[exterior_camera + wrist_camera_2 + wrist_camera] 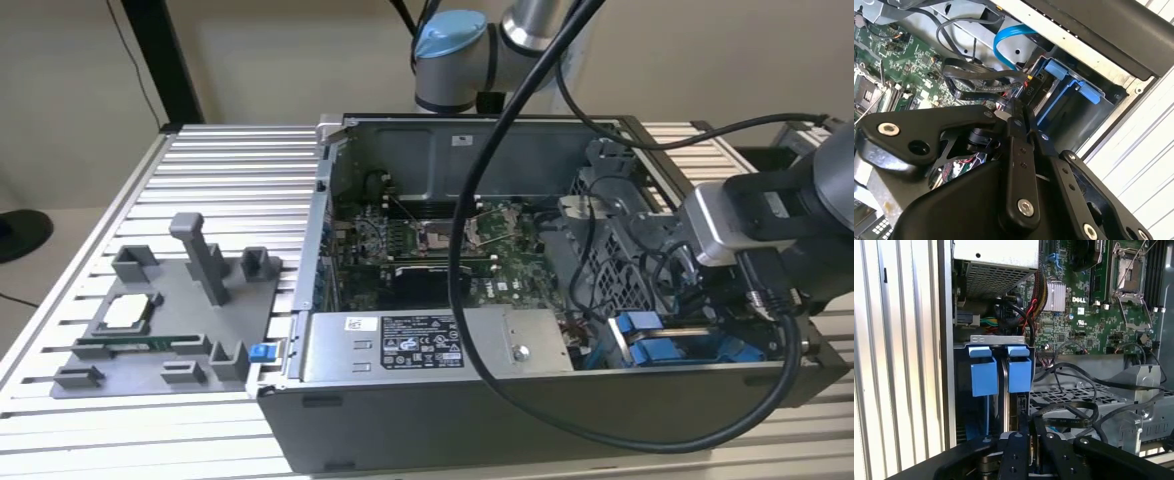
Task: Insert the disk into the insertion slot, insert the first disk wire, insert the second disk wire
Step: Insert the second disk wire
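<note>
The disk [1015,407] stands edge-on in the insertion slot [985,340], with its blue carrier tabs [1019,374] at the slot's mouth. In the second wrist view the blue carrier [1068,76] sits in the grey bay. My gripper [1021,116] is at the disk's connector end, its black fingers [1015,447] close together on what looks like the black plug of a disk wire [1069,411]. That flat black wire [979,70] loops back over the motherboard. In the exterior view the arm's wrist [747,220] hangs over the slot [657,350].
A blue data cable [1006,35] curls above the bay. The grey power-supply box [427,345] sits beside the slot, the green motherboard [427,240] behind it. A grey parts fixture [160,320] lies on the slatted table at the exterior view's left.
</note>
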`<state>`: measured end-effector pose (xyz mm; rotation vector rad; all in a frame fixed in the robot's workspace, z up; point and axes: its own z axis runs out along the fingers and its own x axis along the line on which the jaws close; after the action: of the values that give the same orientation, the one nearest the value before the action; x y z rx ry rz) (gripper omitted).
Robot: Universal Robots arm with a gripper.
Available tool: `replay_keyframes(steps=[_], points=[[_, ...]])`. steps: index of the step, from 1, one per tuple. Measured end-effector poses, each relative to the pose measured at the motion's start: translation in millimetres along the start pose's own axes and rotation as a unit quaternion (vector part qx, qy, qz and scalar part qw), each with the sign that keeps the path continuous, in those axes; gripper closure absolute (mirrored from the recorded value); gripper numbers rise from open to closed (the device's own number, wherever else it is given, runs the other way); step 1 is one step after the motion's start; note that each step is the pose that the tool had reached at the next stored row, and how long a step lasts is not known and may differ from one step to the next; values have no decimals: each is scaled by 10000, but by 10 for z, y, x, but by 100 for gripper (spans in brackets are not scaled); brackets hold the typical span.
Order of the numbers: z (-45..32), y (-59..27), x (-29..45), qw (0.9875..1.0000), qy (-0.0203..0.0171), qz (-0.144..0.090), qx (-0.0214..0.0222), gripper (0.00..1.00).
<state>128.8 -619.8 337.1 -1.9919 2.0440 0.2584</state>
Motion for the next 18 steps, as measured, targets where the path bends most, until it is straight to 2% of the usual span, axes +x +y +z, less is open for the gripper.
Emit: replay_keyframes(steps=[11,18], points=[[31,2,4,10000,-1,0,0,100],[98,8,27,10000,7,0,0,100]])
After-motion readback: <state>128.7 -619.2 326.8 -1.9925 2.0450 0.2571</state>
